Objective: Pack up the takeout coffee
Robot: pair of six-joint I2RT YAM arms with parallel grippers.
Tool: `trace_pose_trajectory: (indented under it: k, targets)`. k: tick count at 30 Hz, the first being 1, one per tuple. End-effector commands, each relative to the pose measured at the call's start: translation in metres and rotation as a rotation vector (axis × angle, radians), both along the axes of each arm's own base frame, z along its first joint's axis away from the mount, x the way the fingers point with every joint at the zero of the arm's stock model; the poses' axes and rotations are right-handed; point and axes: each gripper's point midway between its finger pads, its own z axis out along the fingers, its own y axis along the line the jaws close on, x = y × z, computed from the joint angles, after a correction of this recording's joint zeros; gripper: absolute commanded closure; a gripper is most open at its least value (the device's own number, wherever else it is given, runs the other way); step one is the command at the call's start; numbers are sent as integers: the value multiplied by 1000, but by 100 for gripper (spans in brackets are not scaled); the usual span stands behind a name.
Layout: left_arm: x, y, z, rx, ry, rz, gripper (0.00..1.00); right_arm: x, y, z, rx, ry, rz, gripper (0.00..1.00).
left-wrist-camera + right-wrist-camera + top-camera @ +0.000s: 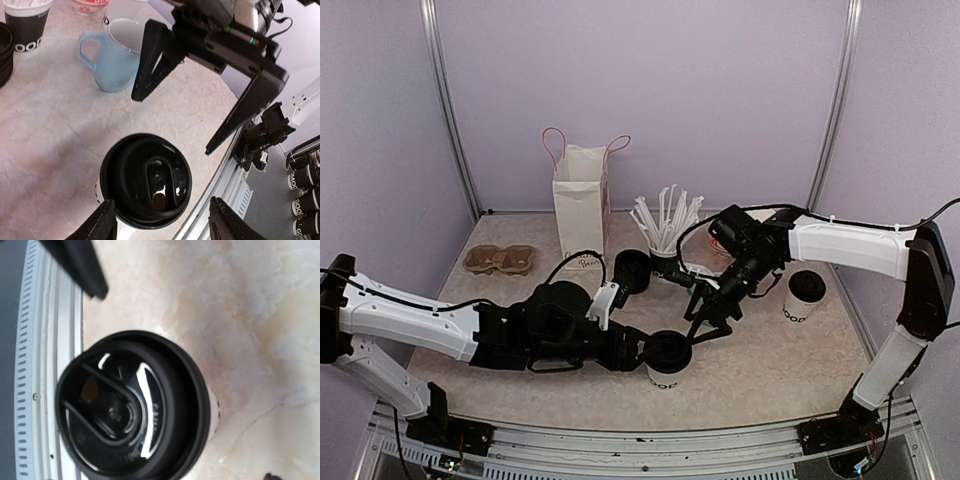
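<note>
- Top external view: two lidded cups. The near cup (666, 360) stands at the front edge of the table (770, 365); the right cup (805, 297) stands well apart.
- Left gripper (161, 212): jaws spread, flanking the near cup.
- Right gripper (707, 332): jaws spread over the near cup, holding nothing.
- Left wrist view only: one mug (112, 57).
- Top view only: one bag (580, 200), one carrier (500, 260).
</note>
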Motion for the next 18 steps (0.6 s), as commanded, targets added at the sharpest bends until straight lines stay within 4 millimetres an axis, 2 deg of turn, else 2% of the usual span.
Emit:
trace_pose_trajectory:
  k: [1,4,8,13,18]
  targets:
    - [-17,7,-31,71,82,24,39,-4,1,-12,-26,4,31,35]
    - [-26,2,-41,78,113,7,41,-17,1,-16,-33,18,69,36]
    - [-27,-2,-52,91,132,12,42,-35,0,-19,-41,33,124,36]
    - [-15,-6,-59,113,130,31,43,-60,-2,-25,-47,81,189,36]
    - [1,4,-65,142,131,71,43,-80,-8,-30,-67,100,238,36]
